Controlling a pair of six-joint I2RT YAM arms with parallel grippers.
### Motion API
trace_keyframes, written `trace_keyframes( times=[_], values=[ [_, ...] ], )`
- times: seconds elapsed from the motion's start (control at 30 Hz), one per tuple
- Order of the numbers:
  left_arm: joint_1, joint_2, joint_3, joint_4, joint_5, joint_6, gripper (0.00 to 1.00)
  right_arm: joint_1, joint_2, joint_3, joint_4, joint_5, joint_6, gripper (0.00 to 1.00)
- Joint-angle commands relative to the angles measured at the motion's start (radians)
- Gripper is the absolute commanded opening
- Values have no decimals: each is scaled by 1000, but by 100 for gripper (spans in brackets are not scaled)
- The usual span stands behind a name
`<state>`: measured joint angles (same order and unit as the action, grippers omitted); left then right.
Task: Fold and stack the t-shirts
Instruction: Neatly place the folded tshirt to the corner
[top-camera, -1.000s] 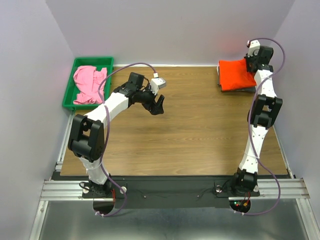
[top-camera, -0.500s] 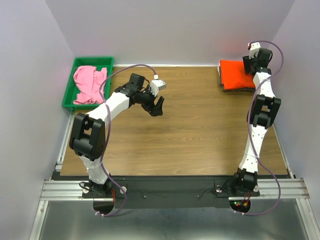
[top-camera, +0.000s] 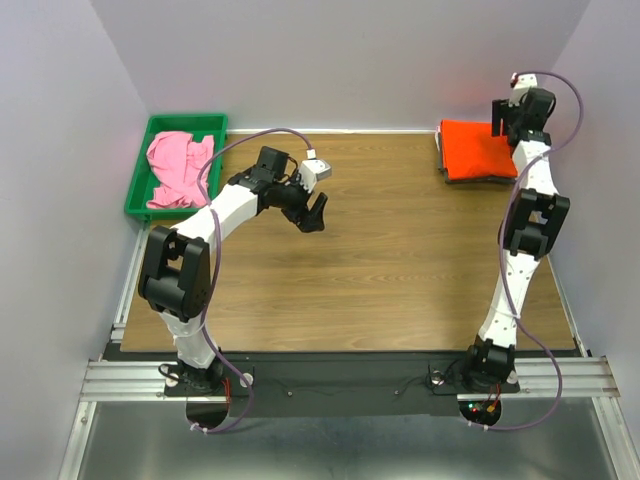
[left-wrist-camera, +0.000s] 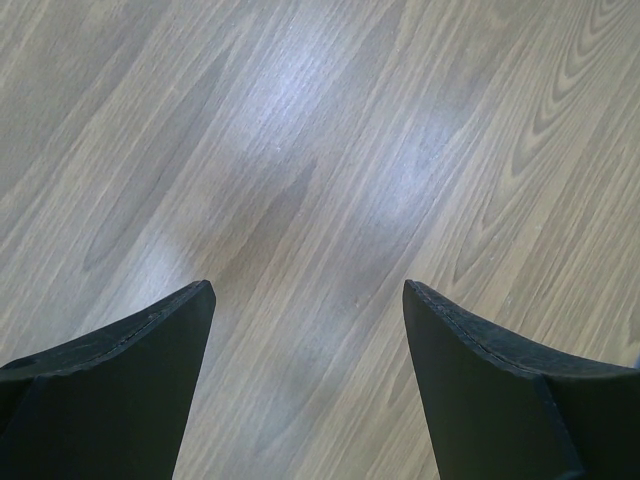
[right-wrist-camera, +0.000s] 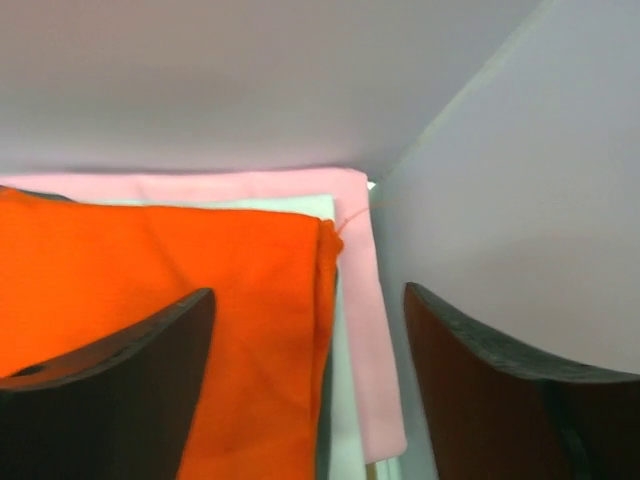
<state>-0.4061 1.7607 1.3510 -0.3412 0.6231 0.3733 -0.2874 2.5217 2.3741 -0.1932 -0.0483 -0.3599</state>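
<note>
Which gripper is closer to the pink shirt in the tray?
Left. The left gripper hangs over the table, a little way from the pink shirt; the right gripper is across the table at the orange shirt.

Rear overhead, close wrist views, orange t-shirt (top-camera: 472, 150) (right-wrist-camera: 200, 250) shared

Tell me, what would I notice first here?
The bright orange t-shirt stands out most, folded on a stack in the far right corner of the table, with the right gripper at its edge, jaws open. Next comes the crumpled pink t-shirt in the green tray at the far left.
</note>
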Motion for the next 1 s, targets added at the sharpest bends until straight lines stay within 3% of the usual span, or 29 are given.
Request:
trace_keyframes(
  times=[0.0,0.13,0.27,0.5,0.63,0.87,0.97],
  values=[
    [16,-47,25,16,15,-7,88,-6,-175,-45,75,-88,125,87],
    [35,-72,30,21,53,-19,88,-6,-273,-145,74,-156,179,100],
    [61,-98,37,40,72,-53,88,-6,-389,-275,52,-252,228,100],
    [115,-176,33,93,21,-97,88,-6,-566,-464,-169,-427,318,100],
    [141,-213,11,74,-29,-92,88,-6,-719,-727,-233,-508,326,100],
    [148,-260,-78,11,-151,-103,88,4,-932,-1076,-337,-499,265,100],
    [153,-325,-209,37,-183,-103,88,4,-1026,-1193,-411,-483,201,100]
  ],
)
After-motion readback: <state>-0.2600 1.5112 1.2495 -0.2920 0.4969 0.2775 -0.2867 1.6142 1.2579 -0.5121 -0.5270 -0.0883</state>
